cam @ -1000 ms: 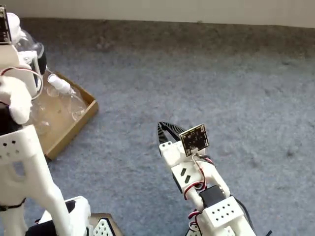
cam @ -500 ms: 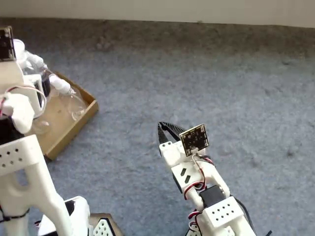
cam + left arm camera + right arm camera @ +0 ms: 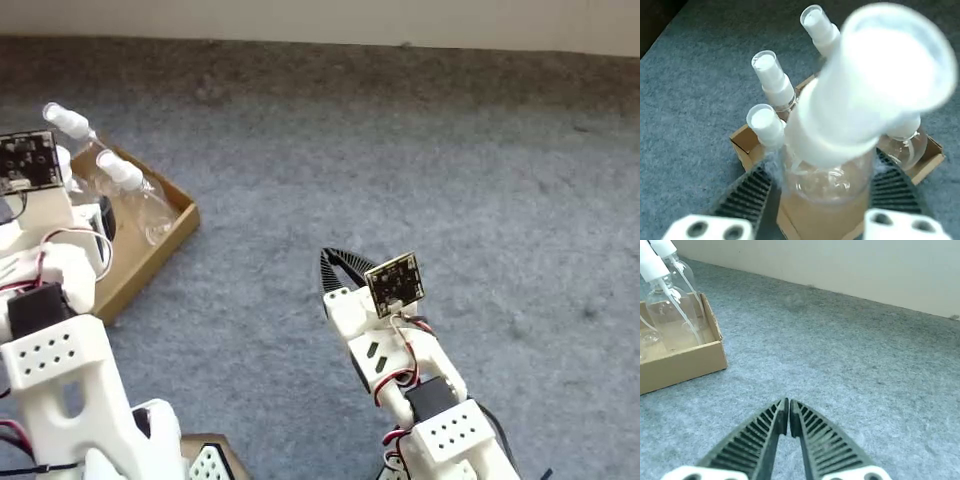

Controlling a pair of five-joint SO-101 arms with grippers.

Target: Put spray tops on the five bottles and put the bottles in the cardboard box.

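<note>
The left pincer pinched a capped bottle by its body above the cardboard box, where the other bottles stood crowded together. Lowered off line, it could have toppled a neighbour or caught the box wall. The right pincer hung pressed together over the grey surface, well apart from the box.

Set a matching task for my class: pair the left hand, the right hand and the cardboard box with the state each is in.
Things:
1. left hand
2. right hand
3. cardboard box

States:
A. shut and empty, above the carpet
B. holds standing spray bottles
C. shut on a capped bottle

Pairs: 1-C; 2-A; 3-B
</note>
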